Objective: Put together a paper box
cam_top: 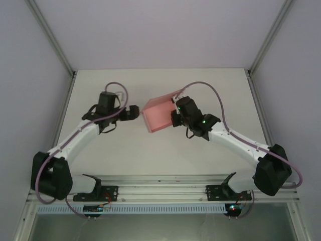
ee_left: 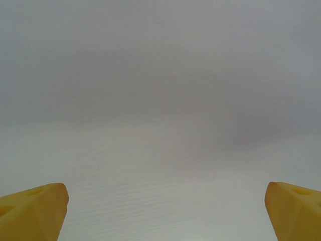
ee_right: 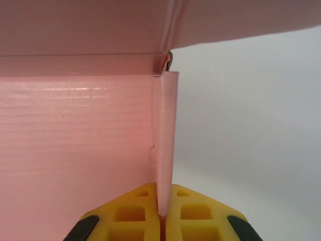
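The right hand (ee_right: 163, 213) is clamped on the paper box (ee_right: 75, 135). Its two yellow fingers (ee_right: 135, 211) press together from either side on a thin upright wall of the pink card, which rises straight out from between the tips. In the wrist view, a broad pink panel with fine horizontal ribbing spreads away to the left of that pinched wall. Beyond the fingertips a fold line crosses the panel, and a further pink flap leans over the top, reaching past the wall to the right. To the right of the wall lies the bare white surface (ee_right: 251, 150).

From above, the box (cam_top: 158, 114) reaches out from the right hand's fingertips toward the left hand (cam_top: 135, 112). It reads as a shallow open shape set at a slant to the surface's edges. Whether it rests on the surface or is lifted off it, I cannot tell.

The left hand points at the box's side, just beside it, with a narrow strip of white between them. It stands spread wide: in its own wrist view the two yellow fingers (ee_left: 35, 211) sit far apart at the lower corners, and pale surface shows between them.
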You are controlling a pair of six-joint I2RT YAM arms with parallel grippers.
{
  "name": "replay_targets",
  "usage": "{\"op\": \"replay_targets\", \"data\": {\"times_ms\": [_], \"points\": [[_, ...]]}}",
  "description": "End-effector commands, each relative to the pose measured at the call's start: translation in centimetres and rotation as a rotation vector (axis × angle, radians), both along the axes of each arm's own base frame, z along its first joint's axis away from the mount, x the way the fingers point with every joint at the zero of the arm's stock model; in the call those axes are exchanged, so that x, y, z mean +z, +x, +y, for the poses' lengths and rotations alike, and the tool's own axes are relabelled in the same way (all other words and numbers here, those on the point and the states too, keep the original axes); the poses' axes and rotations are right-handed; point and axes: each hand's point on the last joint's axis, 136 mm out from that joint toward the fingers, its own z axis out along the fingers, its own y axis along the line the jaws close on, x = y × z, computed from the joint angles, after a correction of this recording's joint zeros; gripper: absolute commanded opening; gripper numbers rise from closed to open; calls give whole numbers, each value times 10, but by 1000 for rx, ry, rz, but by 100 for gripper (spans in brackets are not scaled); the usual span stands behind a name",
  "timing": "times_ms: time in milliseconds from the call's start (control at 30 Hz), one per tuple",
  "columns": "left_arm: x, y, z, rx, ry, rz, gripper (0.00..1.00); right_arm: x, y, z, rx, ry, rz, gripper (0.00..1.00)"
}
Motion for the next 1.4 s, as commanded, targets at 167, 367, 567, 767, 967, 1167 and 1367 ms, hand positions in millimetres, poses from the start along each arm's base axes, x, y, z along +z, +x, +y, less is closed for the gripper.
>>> {"op": "replay_targets", "data": {"times_ms": [167, 367, 567, 767, 967, 1167, 1367], "points": [[-5, -33, 54, 191, 63, 46, 100, -105, -9, -32, -290, -188, 233, 2], [1, -32, 32, 85, -23, -2, 100, -138, -8, -11, -375, -245, 297, 7], [11, -33, 3, -65, -80, -52, 100, -146, -13, -1, -390, -205, 331, 31], [23, -36, -31, -227, -64, -111, 100, -105, -14, 1, -347, -145, 251, 51], [19, -19, -43, -286, -25, -93, 100, -59, -1, -4, -212, -46, 157, 78], [12, 7, -61, -415, -38, -57, 100, -20, 13, 14, 268, 129, 93, 98], [2, 33, -76, -608, -60, -27, 99, -12, 42, 10, 544, 8, 129, 99]]}}
